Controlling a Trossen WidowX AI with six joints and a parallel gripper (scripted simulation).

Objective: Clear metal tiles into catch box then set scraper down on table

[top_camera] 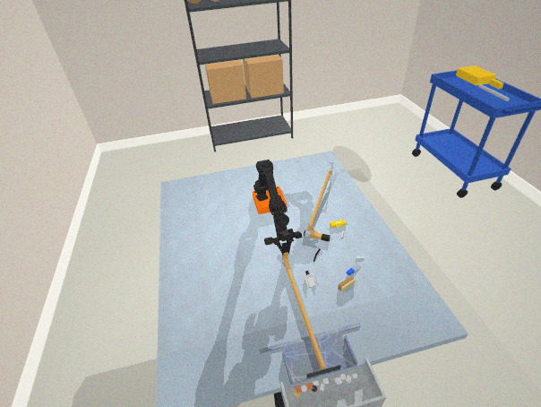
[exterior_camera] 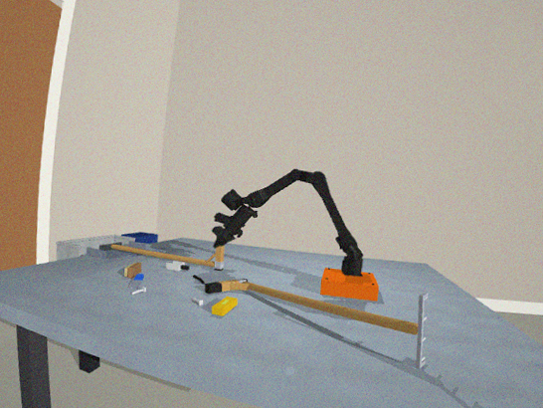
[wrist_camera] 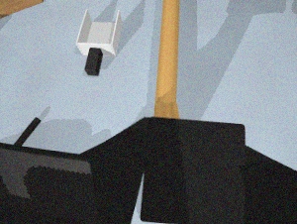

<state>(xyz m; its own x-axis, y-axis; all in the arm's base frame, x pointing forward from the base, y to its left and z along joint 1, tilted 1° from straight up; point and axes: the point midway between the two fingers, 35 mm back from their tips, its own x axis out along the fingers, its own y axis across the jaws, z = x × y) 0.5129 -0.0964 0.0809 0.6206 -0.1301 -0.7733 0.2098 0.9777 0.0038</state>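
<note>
Pale blue table [top_camera: 193, 269] [exterior_camera: 276, 372]: the place for laying the scraper down afterwards, with room needed for its full length.
Black six-joint arm [top_camera: 274, 197] [exterior_camera: 331, 209]: best driven slowly along the handle's line, since a small wrist turn swings the far blade widely.
Long scraper with pale wooden handle and dark blade [top_camera: 303, 307] [exterior_camera: 166, 256] [wrist_camera: 167, 55]: reaches away from the arm, its blade at the plate's far end, beside the box.
Grey open-topped catch box [top_camera: 377, 381] [exterior_camera: 70, 250]: holds scattered pieces; the blade should stop short of pushing its wall.
Grey-blue steel bench plate [top_camera: 296, 359]: no tile stands out on it, though haze hides parts; a level final stroke would suit any leftover.
Black gripper [top_camera: 286, 252] [exterior_camera: 217, 245] [wrist_camera: 172, 127]: pinched on the scraper's wooden grip; it should open only once the tool lies supported.
White and orange tiles [top_camera: 310, 386]: inside the box.
</note>
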